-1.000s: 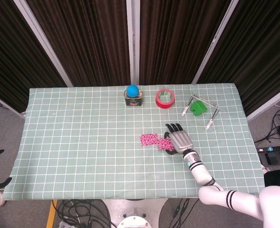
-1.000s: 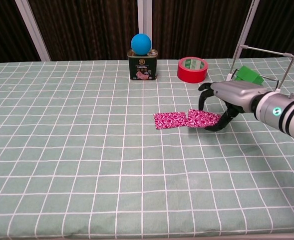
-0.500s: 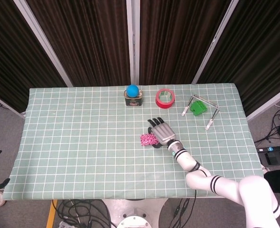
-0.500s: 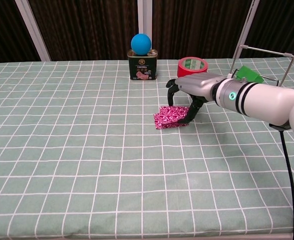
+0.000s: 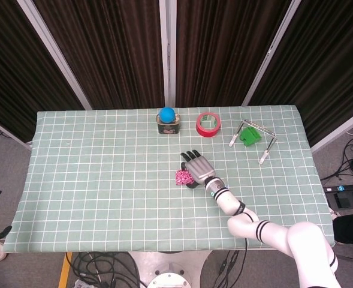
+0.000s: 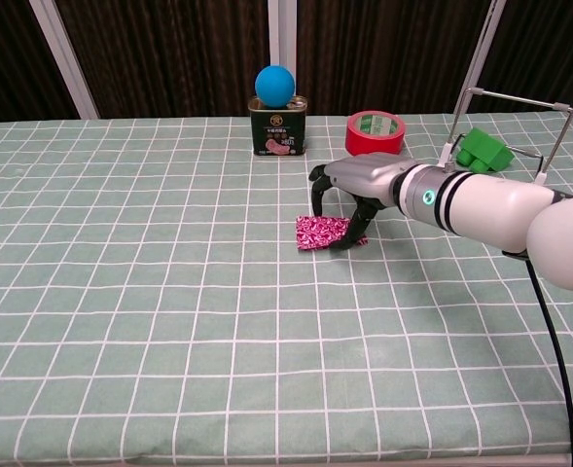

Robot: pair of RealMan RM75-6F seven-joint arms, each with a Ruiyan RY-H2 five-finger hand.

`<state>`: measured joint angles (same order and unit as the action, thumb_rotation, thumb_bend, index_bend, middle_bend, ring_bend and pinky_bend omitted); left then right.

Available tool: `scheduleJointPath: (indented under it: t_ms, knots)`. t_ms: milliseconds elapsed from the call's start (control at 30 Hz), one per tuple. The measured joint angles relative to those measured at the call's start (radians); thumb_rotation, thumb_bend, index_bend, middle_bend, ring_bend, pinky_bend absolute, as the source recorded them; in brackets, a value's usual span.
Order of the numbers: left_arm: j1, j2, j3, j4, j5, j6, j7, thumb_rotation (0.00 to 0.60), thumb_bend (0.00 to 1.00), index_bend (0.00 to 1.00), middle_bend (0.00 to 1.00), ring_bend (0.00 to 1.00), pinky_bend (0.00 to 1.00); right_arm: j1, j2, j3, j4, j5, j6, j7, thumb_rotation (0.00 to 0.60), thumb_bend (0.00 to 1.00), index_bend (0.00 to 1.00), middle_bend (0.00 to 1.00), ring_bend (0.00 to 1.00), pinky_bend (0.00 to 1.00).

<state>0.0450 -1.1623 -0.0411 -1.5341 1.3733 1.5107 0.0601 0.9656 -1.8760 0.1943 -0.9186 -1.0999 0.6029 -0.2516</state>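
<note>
Folding the pink cloth, about half done.
My right hand [image 6: 349,195] pinches the pink cloth [image 6: 319,232] near table middle, at 5 o'clock from the can [image 6: 277,125]; it looks doubled, flattening remains. Left hand is visible at the left edge of the head view.

Head view high above, looking steeply down; chest view low, near, level across the same table [image 5: 92,180].
</note>
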Motion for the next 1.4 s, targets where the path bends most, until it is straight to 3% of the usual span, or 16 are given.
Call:
scheduleJointPath:
  t_ms: [1400]
  knots:
    - [-0.002, 0.005, -0.005, -0.018, -0.008, -0.004, 0.015, 0.6, 0.08, 0.23, 0.16, 0.11, 0.15, 0.013, 0.004, -0.032, 0.062, -0.083, -0.035, 0.07, 0.456, 0.15, 0.3, 0.04, 0.0, 0.0]
